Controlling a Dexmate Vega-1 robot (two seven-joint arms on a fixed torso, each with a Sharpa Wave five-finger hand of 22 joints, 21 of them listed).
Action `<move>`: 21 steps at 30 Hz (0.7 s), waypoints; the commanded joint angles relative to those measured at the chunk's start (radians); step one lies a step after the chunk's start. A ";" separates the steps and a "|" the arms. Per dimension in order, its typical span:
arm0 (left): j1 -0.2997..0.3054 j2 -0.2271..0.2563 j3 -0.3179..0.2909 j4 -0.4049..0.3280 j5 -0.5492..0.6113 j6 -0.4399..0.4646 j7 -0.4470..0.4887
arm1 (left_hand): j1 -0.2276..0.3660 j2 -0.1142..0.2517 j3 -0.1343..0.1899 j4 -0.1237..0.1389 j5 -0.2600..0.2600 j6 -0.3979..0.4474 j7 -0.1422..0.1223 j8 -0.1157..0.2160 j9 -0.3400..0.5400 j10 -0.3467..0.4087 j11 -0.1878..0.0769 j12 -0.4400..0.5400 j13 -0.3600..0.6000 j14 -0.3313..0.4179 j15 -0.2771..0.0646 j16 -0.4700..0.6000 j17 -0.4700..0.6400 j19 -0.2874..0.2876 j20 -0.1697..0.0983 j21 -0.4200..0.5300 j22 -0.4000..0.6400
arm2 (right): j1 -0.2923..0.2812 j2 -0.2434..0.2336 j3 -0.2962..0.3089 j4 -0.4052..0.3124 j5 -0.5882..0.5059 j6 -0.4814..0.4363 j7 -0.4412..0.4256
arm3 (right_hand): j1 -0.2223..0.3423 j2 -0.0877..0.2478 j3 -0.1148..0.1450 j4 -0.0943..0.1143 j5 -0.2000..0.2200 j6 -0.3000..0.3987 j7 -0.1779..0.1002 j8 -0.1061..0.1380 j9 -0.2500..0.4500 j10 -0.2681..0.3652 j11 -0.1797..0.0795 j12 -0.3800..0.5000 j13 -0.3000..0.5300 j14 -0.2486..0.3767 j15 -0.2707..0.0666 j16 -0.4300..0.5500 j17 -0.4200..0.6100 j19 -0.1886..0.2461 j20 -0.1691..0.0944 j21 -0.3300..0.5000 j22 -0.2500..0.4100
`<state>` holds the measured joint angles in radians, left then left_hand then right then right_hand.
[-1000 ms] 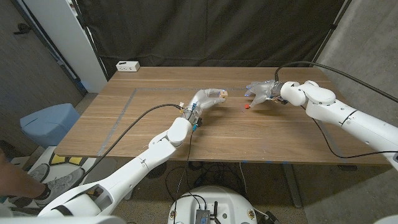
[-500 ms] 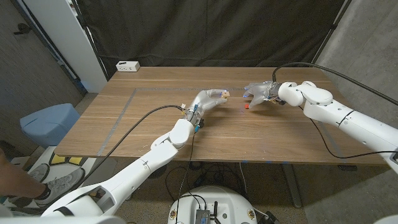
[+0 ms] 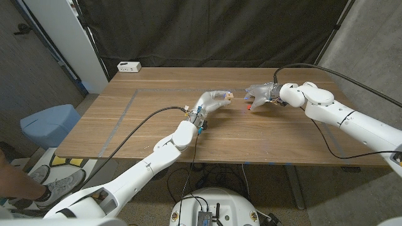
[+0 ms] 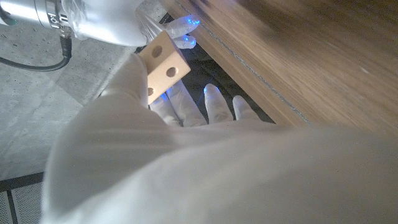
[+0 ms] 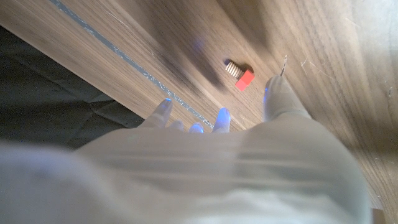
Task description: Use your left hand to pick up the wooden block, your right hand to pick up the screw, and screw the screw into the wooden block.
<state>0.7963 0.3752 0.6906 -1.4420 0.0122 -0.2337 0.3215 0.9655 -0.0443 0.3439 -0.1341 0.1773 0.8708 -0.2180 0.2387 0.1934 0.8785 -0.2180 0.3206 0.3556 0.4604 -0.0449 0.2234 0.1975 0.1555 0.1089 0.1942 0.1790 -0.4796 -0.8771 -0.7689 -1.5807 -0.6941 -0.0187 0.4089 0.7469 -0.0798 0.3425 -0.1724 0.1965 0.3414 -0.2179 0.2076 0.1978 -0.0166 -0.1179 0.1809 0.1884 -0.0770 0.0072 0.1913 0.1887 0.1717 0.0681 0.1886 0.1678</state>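
The left hand (image 3: 212, 99) grips a small pale wooden block with round holes (image 4: 163, 61) above the middle of the brown wooden table (image 3: 144, 125). A short screw with a red square head (image 5: 239, 73) lies on the tabletop, just beside the right hand (image 3: 260, 93), whose fingers (image 5: 278, 96) are spread apart over it and hold nothing.

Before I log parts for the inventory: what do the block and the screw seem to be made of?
Block: pale unfinished wood by its look, matte, with drilled round holes. Screw: tan threaded shank, maybe brass or plastic; red square head looks like matte plastic, though blur leaves this open.
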 commanded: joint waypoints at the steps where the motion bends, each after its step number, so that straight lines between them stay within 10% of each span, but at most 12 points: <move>1: -0.002 -0.005 0.006 0.007 0.001 -0.012 -0.011 | 0.004 0.012 -0.004 -0.002 0.005 0.025 0.000 0.003 0.003 0.010 -0.004 0.001 0.003 0.010 -0.115 0.009 0.004 0.000 -0.005 0.009 0.005 | 0.021 0.009 -0.013 0.029 -0.008 0.029 -0.004 | 0.007 -0.005 0.009 0.001 0.005 0.013 0.000 0.009 0.005 0.002 -0.007 0.007 0.002 0.000 -0.002 0.005 0.001 0.006 0.003 0.001 0.001; 21: 0.002 -0.001 0.009 0.010 0.003 -0.025 -0.023 | 0.004 0.015 -0.005 -0.002 0.005 0.029 0.000 0.003 0.003 0.013 -0.004 -0.001 0.004 0.013 -0.117 0.011 0.005 -0.002 -0.006 0.008 0.005 | 0.066 0.022 -0.042 0.084 -0.039 0.101 -0.012 | 0.026 -0.009 0.017 0.001 0.007 0.038 -0.002 0.020 0.009 0.007 -0.016 0.010 0.002 0.008 -0.010 0.009 0.001 0.018 -0.004 0.004 0.001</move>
<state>0.7953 0.3717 0.6982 -1.4341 0.0136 -0.2509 0.3049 0.9708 -0.0388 0.3427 -0.1353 0.1764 0.8708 -0.2180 0.2382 0.1926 0.8839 -0.2235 0.3166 0.3545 0.4641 -0.0484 0.2294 0.1975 0.1555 0.1089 0.1942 0.1790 -0.4365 -0.8597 -0.7961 -1.5261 -0.7166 0.0379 0.4069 0.7637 -0.0892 0.3521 -0.1739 0.1965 0.3702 -0.2176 0.2230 0.2026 -0.0126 -0.1217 0.1857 0.1883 -0.0732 0.0034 0.1913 0.1886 0.1807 0.0661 0.1887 0.1678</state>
